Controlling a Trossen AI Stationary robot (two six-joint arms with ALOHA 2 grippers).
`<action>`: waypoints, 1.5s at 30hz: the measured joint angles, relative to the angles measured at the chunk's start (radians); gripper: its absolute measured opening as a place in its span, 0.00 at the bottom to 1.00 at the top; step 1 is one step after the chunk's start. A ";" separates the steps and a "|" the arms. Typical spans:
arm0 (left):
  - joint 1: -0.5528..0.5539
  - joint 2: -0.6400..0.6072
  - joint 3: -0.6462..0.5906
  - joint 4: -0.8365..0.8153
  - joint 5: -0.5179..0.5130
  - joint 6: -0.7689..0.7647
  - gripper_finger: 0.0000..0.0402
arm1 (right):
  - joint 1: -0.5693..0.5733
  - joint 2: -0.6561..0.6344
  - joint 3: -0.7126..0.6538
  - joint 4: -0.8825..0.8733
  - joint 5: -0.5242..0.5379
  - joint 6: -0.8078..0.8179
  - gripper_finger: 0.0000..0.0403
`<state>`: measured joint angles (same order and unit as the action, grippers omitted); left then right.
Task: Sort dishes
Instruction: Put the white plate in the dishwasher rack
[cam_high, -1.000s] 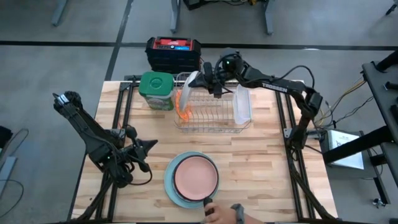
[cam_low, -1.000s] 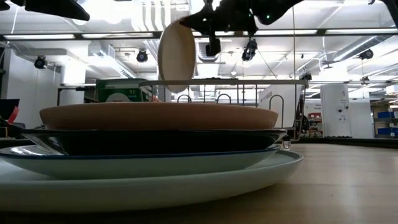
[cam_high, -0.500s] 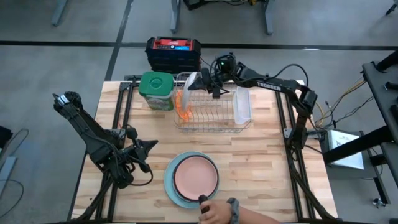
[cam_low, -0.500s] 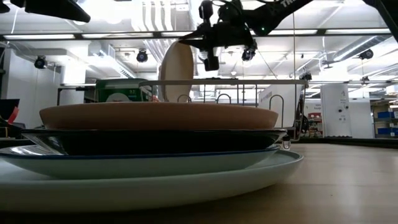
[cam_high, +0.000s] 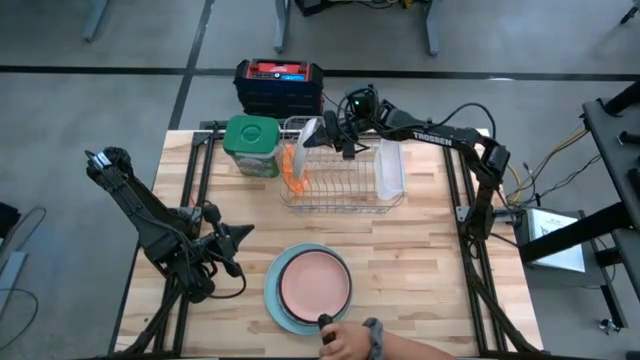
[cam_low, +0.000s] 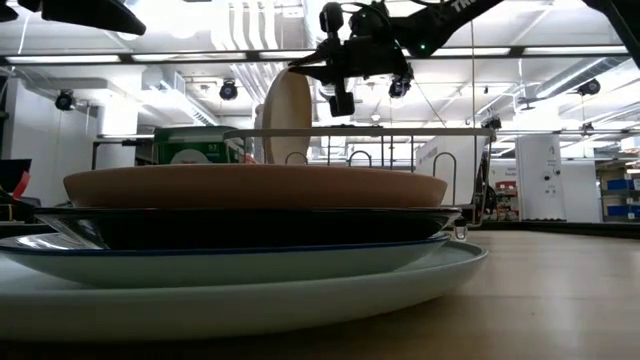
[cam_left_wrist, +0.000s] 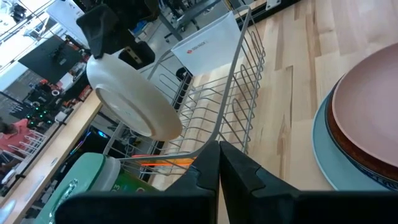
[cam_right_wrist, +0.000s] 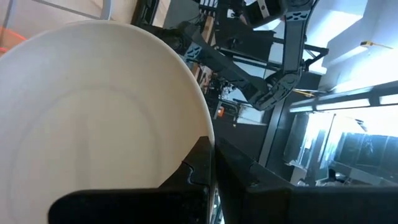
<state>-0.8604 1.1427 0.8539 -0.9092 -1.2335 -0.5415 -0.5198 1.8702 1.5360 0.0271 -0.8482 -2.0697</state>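
My right gripper (cam_high: 322, 130) is over the far left corner of the wire dish rack (cam_high: 345, 205), shut on a pale speckled plate (cam_low: 287, 118) that stands on edge, its lower part behind the rack's top rail. An orange plate (cam_high: 292, 168) stands on edge in the rack's left end. Near the table's near edge is a stack with a pink plate (cam_high: 314, 283) on top, a dark one under it and a large light blue plate (cam_high: 272, 300) at the bottom. My left gripper (cam_high: 240, 233) waits shut, left of the stack, touching nothing. My right gripper pinches the pale plate by its rim (cam_right_wrist: 200, 124) between the two fingers, at the plate's upper edge (cam_low: 296, 74). The fingers come from the table's right, slanting down. The plate hangs upright below them; whether its lower edge (cam_left_wrist: 166, 129) rests on the rack wires I cannot tell.
A green-lidded jar (cam_high: 251, 145) stands left of the rack. A clear plastic tub (cam_high: 389, 168) sits in the rack's right end. A black and red box (cam_high: 279, 85) lies beyond the far edge. A person's hand (cam_high: 348, 342) is at the stack's near rim.
My right gripper has come down toward the rack with the pale plate, still shut on it. The plate now sits lower, its bottom part behind the rack's top rail. The person's hand has shifted a little along the stack's near edge.
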 joint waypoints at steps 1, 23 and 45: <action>0.000 0.000 0.000 0.000 0.000 0.000 0.00 | 0.000 0.000 0.000 -0.001 0.000 0.000 0.00; 0.000 0.000 0.000 0.000 0.001 -0.002 0.00 | 0.000 0.000 0.000 -0.001 0.000 -0.002 0.00; 0.000 0.000 0.000 0.000 -0.006 -0.002 0.00 | -0.001 0.059 -0.002 0.037 0.013 -0.024 0.00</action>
<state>-0.8600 1.1427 0.8539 -0.9096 -1.2396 -0.5438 -0.5203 1.9293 1.5345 0.0636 -0.8352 -2.0934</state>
